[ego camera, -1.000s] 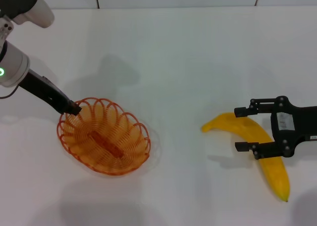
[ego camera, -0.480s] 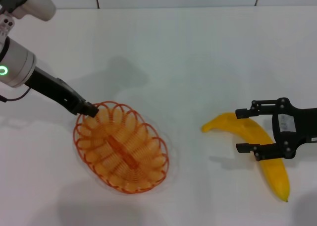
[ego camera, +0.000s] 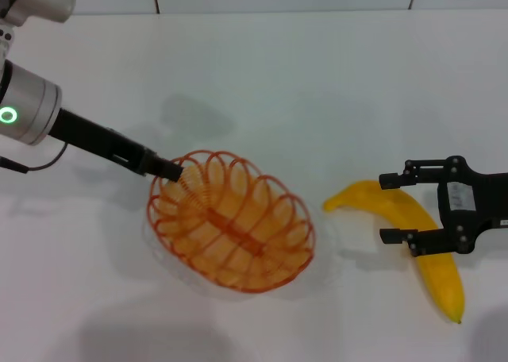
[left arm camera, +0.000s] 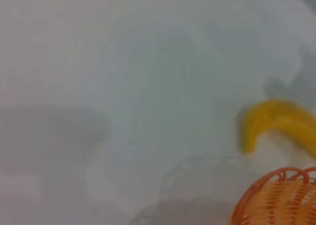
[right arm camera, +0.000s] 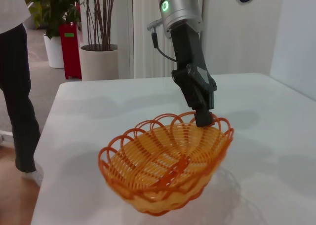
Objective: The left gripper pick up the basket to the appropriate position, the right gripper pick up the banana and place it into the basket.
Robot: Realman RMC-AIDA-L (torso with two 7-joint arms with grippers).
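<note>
Basket (ego camera: 230, 229) rim pinched by left tool (ego camera: 170, 170).

basket (left arm camera: 276, 198): cut by edge, blurred | banana (left arm camera: 276, 121): blurred, cut off

The basket (ego camera: 230, 231) is held up off the table, left of centre, tilted, with the left claw (ego camera: 169, 170) clamped on its far left rim and the arm running back to the left edge. The banana (ego camera: 413, 235) lies on the table well to the basket's right, one end pointing towards the basket and the other towards the near right corner. The right claw (ego camera: 397, 207) comes in from the right edge, its two fingers spread either side of the banana's middle, apart from the basket.
</note>
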